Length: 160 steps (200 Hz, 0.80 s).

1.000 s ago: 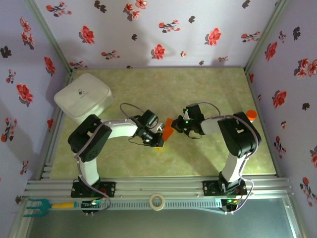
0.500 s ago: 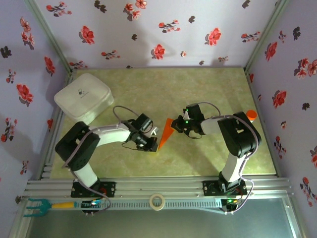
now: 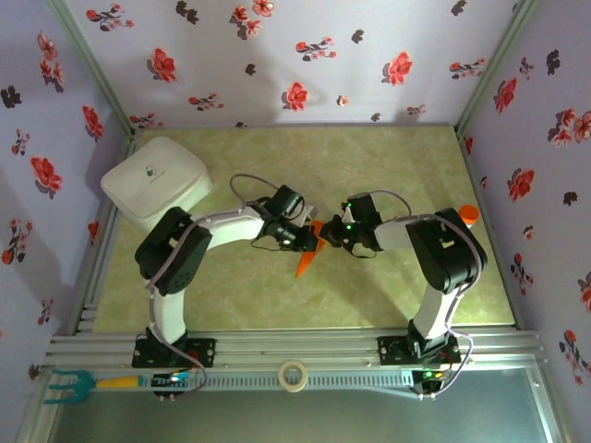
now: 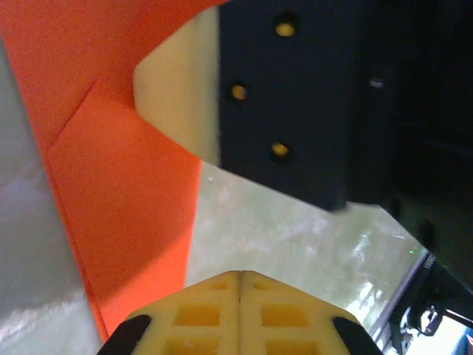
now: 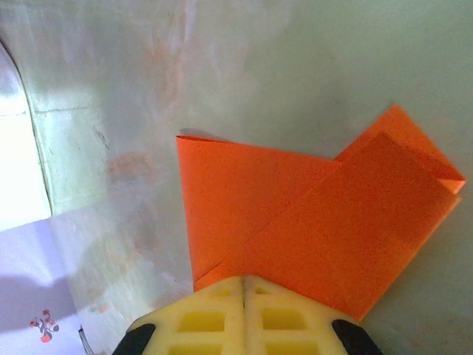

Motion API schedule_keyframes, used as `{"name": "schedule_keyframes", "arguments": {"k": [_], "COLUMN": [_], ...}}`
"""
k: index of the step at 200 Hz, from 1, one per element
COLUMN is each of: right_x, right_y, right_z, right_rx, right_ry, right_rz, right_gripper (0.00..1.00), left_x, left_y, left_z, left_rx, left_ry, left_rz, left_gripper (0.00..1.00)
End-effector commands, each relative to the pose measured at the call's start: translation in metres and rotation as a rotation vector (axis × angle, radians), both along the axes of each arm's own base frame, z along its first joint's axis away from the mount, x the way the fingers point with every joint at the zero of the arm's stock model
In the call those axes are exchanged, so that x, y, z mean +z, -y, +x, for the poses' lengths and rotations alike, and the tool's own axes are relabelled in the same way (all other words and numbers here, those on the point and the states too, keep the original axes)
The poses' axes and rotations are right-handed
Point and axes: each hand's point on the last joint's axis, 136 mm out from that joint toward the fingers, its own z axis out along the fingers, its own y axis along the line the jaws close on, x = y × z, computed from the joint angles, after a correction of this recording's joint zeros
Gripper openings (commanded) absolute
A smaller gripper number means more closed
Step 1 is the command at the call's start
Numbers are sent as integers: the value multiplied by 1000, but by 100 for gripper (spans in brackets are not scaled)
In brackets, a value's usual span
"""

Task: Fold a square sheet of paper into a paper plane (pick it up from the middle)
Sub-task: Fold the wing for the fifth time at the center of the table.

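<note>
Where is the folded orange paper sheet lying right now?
In the top view the bright orange folded paper sheet lies near the middle of the green table, between the left pincer and the right pincer, its point toward the near edge.

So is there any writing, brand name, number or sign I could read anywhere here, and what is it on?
No text here can be read.
White box: one small dark mark on its lid, too small to read.
Orange paper: plain, no print on the faces that show.
</note>
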Motion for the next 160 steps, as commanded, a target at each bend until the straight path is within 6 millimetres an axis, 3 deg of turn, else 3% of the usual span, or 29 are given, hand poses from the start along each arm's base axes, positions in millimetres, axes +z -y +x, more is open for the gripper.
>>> {"name": "schedule_keyframes", "arguments": {"k": [1,36,62,111,141,160], "right_x": [-35,-26,-7,35,27,9], "right_y": [23,18,19,8,-13,-8], "right_z": [-18,-13,-2,12,-1,-8], "right_rx": [-44,-33,-24,10,64,45], "right_ry": [-107,-87,-50,45,25,-7], "right_rz": [-94,-68,-66,-18,19,-14], "right_gripper": [0,0,1,3,3,2], "left_x": [-15,-54,-72,-65,-62,-57], "left_y": [5,-20,-41,-45,-42,-39], "left_z": [5,-12,-30,-36,-34,-32], "left_rx": [3,29,54,56,59,61], "left_ry": [-34,-98,-138,-125,-130,-124], "left_rz": [0,118,162,139,125,113], "left_gripper": [3,3,0,0,0,0]}}
